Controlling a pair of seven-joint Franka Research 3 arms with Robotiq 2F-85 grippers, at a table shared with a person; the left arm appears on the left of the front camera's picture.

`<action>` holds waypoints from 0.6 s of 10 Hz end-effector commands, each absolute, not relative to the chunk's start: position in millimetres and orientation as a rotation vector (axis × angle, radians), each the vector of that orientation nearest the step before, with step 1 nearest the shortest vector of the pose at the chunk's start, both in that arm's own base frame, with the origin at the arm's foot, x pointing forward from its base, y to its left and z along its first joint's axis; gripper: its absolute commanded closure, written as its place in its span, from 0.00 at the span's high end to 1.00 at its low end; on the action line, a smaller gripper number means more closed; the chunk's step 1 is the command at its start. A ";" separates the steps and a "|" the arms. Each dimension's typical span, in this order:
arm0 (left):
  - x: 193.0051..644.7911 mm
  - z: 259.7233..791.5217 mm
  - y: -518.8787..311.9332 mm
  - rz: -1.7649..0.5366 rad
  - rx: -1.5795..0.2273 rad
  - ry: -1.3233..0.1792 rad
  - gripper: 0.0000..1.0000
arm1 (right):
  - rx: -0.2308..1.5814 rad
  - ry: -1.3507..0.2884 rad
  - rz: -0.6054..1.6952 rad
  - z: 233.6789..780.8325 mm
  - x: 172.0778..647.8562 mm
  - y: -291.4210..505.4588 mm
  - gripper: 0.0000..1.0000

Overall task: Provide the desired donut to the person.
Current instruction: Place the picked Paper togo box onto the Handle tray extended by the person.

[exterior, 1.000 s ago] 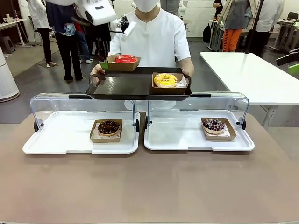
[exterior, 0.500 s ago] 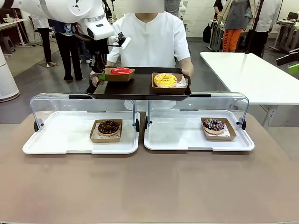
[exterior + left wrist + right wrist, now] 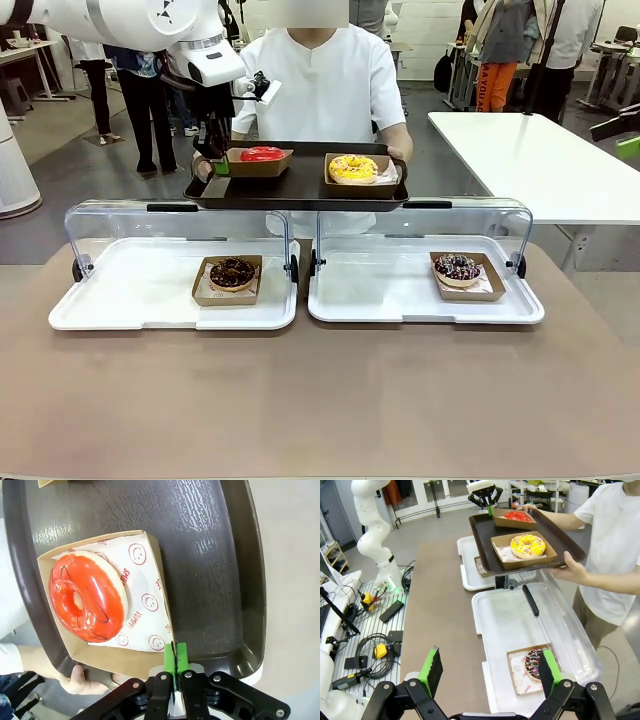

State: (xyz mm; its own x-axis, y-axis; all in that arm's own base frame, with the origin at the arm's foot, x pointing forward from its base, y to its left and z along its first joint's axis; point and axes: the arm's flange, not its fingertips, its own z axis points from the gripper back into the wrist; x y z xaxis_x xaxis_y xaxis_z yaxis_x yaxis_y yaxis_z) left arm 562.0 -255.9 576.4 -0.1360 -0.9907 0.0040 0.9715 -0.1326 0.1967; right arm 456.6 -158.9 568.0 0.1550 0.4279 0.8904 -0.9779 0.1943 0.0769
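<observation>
Right end effector (image 3: 487, 672) wide open over worktop (image 3: 442, 610). Person (image 3: 600, 555) holds dark tray (image 3: 485, 545) with yellow donut (image 3: 527, 545) and red donut (image 3: 516, 516); left end effector (image 3: 490, 509) pinches the red donut's carton edge. Sprinkled donut (image 3: 536, 663) sits in near white tray (image 3: 505, 620).

Red-glazed donut in its carton, on the tray the person holds

The red donut (image 3: 87, 597) lies flat on printed paper in an open brown carton (image 3: 161, 575) at one end of the dark tray (image 3: 290, 188). The person (image 3: 330, 80) in a white shirt holds that tray level with both hands; a yellow donut (image 3: 353, 168) sits at its other end.
</observation>
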 end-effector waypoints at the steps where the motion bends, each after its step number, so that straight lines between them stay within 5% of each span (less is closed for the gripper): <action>1: 562.1 576.4 -254.8 -1.694 0.162 -0.174 0.01 | 0.811 -0.877 1.178 567.0 456.4 -158.2 1.00; 6: 570.8 579.4 -254.7 -1.682 0.121 -0.174 0.01 | 0.811 -0.877 1.178 567.0 456.4 -158.2 1.00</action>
